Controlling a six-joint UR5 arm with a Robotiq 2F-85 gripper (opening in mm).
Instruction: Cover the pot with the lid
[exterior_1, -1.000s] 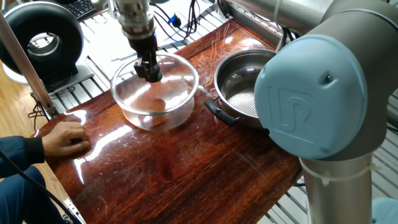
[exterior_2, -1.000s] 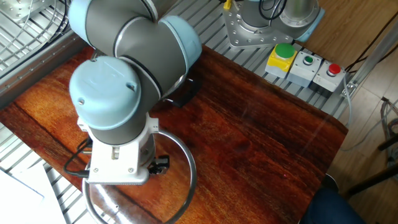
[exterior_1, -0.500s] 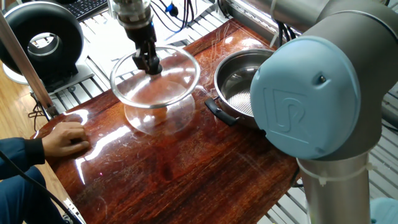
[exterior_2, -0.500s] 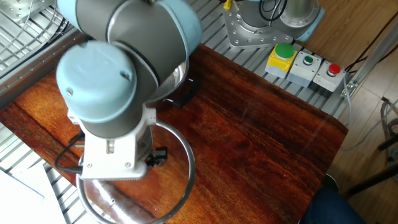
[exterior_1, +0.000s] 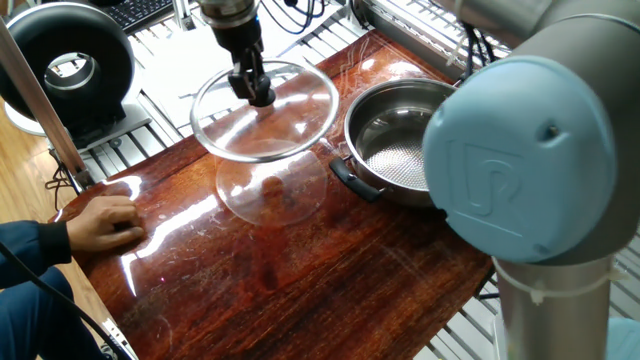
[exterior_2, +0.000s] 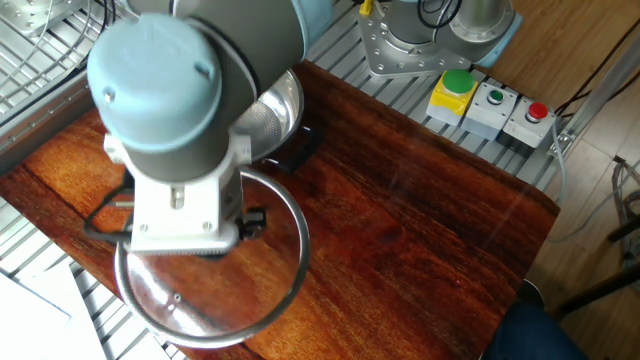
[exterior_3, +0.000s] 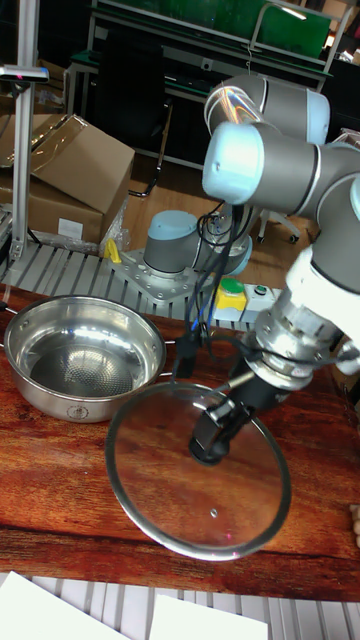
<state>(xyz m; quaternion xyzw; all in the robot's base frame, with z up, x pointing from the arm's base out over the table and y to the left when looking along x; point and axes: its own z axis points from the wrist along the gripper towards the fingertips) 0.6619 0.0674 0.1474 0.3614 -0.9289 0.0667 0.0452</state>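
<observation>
The clear glass lid (exterior_1: 300, 110) with its steel rim hangs tilted above the wooden table, and its reflection shows on the wood below. My gripper (exterior_1: 255, 92) is shut on the black knob at the lid's centre. The steel pot (exterior_1: 395, 160) stands just right of the lid, open, with a black handle facing the lid. In the tall fixed view the lid (exterior_3: 160, 470) is held by my gripper (exterior_3: 212, 440) in front and to the right of the pot (exterior_3: 85, 370). From the other side, my arm hides most of the pot (exterior_2: 272, 115) and part of the lid (exterior_2: 200, 310).
A person's hand (exterior_1: 100, 220) rests on the table's left edge. A black round device (exterior_1: 70, 65) sits beyond the table. My arm's blue joint (exterior_1: 530, 170) fills the right foreground. A button box (exterior_2: 487, 103) stands off the table's far side.
The gripper has lifted the lid off the table and carried it up and right, closer to the pot. The pot and the hand have stayed put.
</observation>
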